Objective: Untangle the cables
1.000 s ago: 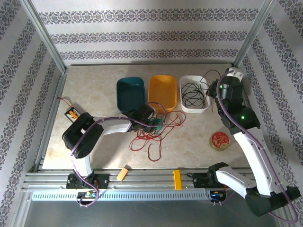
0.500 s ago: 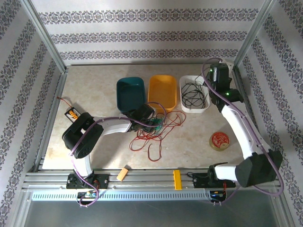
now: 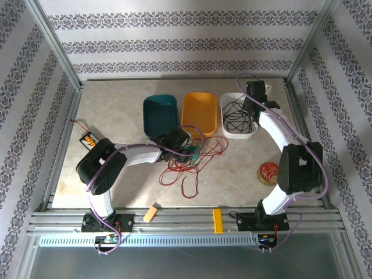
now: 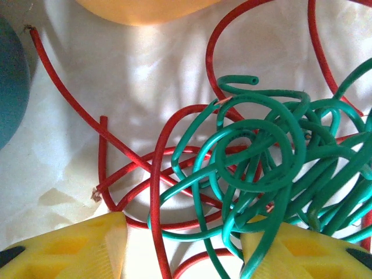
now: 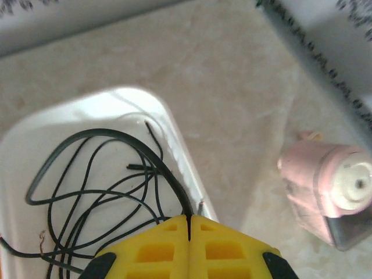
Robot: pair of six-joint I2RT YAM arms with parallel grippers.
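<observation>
Right gripper [image 5: 189, 224] pinches black cable [image 5: 87, 135] over white tray [image 5: 174, 139] (left gripper [image 4: 183, 244] released).

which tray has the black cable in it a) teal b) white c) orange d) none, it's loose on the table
b: the black cable lies looped inside the white tray, while the teal tray and the orange tray beside it hold no black wire.
</observation>
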